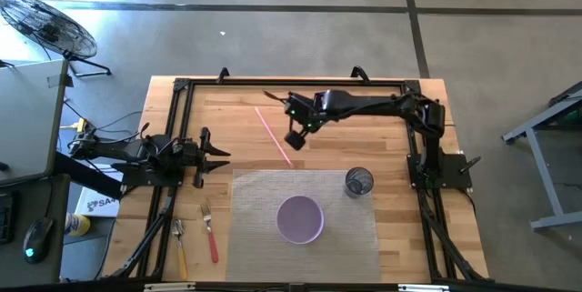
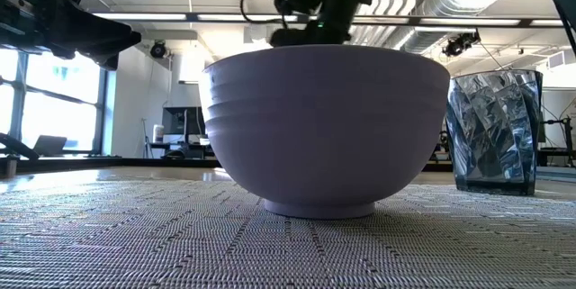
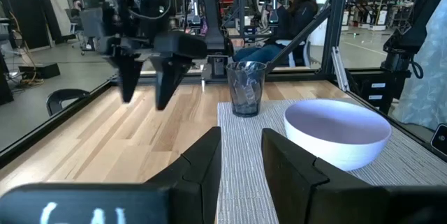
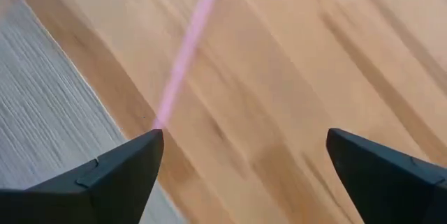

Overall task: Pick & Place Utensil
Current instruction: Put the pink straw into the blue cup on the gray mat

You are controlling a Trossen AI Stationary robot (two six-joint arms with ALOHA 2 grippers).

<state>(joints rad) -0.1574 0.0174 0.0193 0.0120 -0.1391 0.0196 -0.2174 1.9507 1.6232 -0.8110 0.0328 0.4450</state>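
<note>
A thin pink stick (image 1: 273, 135) lies flat on the wooden table, slanting from the far side toward the woven mat (image 1: 255, 237). My right gripper (image 1: 294, 140) hovers above its near end, open and pointing down. In the right wrist view the pink stick (image 4: 185, 56) runs up past one finger of the open right gripper (image 4: 244, 140), without touching it. My left gripper (image 1: 223, 157) waits open at the table's left side. A red-handled fork (image 1: 210, 230) and a yellow-handled utensil (image 1: 180, 248) lie near the left front corner.
A lilac bowl (image 1: 300, 219) stands on the mat, with a clear faceted glass (image 1: 358, 183) to its far right. A black frame (image 1: 291, 81) edges the table. The pink stick lies on the wood between the two grippers. A seated person (image 3: 293, 15) shows in the room beyond.
</note>
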